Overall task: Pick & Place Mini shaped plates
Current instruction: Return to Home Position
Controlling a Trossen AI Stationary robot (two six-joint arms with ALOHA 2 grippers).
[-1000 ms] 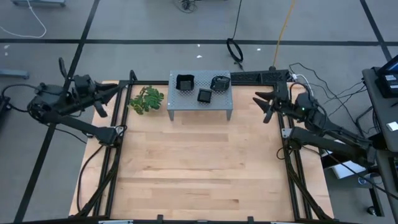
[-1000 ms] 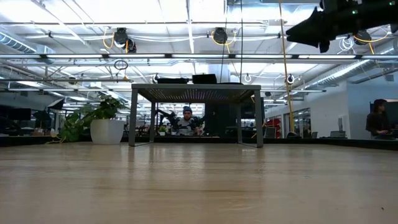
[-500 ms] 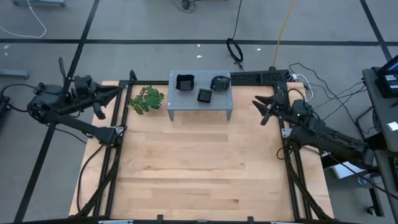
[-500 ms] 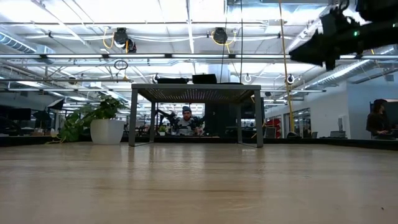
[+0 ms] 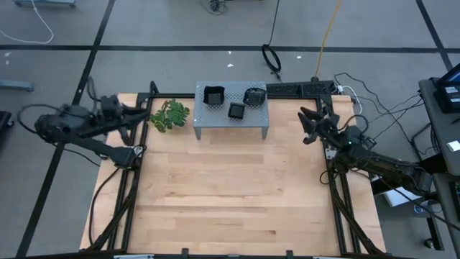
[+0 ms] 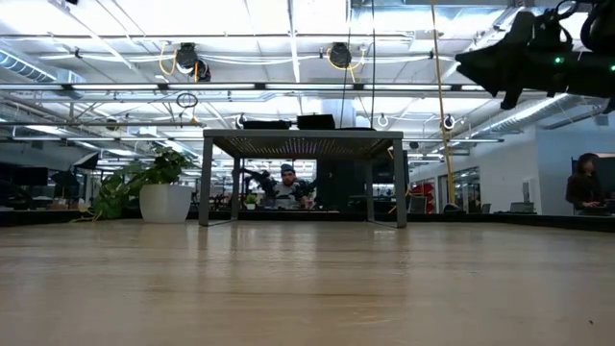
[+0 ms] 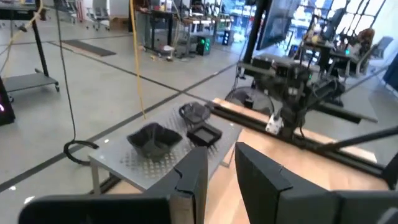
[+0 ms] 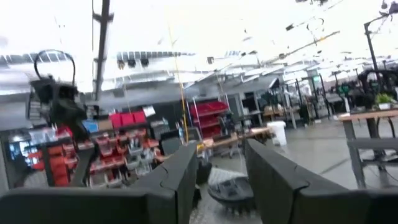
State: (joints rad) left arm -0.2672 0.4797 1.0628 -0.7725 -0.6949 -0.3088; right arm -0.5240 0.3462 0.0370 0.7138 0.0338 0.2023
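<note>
From where I stand, the mini shaped plates [image 5: 236, 111] sit in three black piles on the grey stand [image 5: 215, 119] at the tabletop's [image 5: 230, 188] back, between the left claw [image 5: 141, 114] and the slightly nearer right claw [image 5: 307, 124], both parted and empty, with no readable lettering.

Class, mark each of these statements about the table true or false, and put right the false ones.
1. The mini shaped plates sit on the grey stand. True.
2. The green sprig lies on the stand. False: it lies on the table beside it.
3. The right gripper holds a plate. False: it is open and empty, right of the stand.
4. The left gripper is apart from the stand. True: it hangs open by the table's left edge.
</note>
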